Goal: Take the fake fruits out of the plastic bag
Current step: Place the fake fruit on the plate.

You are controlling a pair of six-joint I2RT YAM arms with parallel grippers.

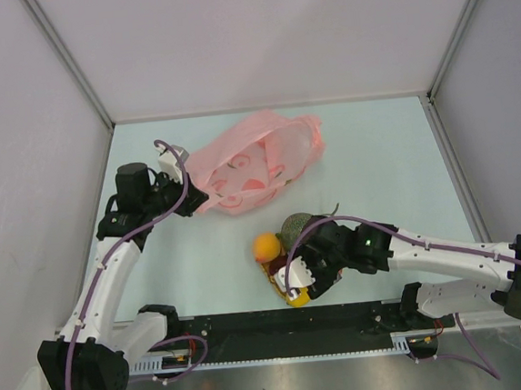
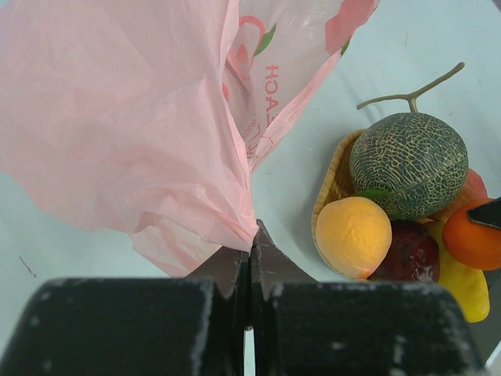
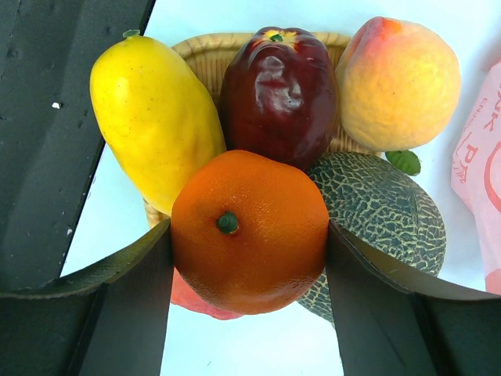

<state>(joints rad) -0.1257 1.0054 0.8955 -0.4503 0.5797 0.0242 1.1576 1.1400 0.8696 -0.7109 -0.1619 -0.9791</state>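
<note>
The bag (image 1: 258,163) is pink, melon (image 2: 407,164) netted green, apple (image 3: 278,94) dark red.

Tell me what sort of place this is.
Likely a robotics lab test cell: a pale table walled by plain white panels, two robot arms mounted at its near edge, and props on it, a plastic bag and fake fruits.

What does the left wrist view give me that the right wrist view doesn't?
Only left wrist: the left jaws shut on the thin translucent pink plastic bag, plus the netted green melon's stem. Only right wrist: the round orange plastic fruit sitting between the right jaws, touching both, and the long yellow fruit seen whole. Both: the melon, the peach, the dark red apple and the woven tray.
</note>
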